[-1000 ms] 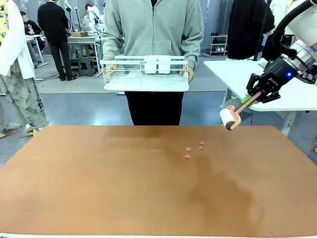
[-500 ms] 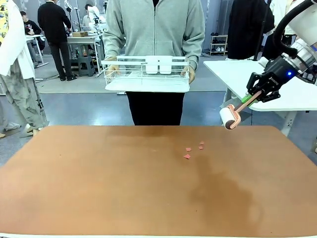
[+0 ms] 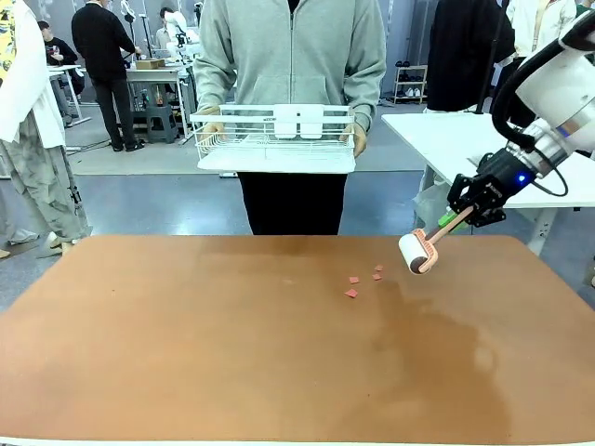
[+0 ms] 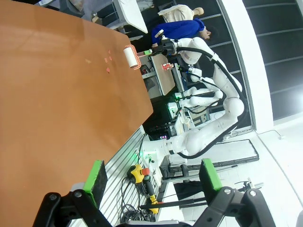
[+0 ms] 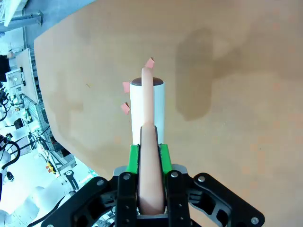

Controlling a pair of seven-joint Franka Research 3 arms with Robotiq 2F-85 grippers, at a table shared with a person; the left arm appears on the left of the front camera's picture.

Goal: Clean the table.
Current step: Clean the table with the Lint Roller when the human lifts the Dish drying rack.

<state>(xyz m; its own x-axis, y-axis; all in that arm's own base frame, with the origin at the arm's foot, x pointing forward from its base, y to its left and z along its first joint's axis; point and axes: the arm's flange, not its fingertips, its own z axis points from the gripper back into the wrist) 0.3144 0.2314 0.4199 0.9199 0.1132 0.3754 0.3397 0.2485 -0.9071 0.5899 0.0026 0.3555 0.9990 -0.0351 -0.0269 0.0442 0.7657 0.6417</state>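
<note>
Four pink scraps [image 3: 363,280] lie right of centre on rigid matte worktop [image 3: 186,353], likely feather-light; right tool [image 3: 461,214] clenches lint roller [image 3: 416,253] by stiff handle, just beside them; left tool [image 4: 152,176] released.

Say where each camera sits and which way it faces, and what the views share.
Front: robot's side, facing across the table at a person holding a white rack; right arm enters from the right.
Left wrist: off the table's side, looking over it; open left jaws below, right arm far off.
Right wrist: above the table, looking down the lint roller; right jaws shut on its handle.
Shared: all three show the lint roller and pink scraps.
</note>
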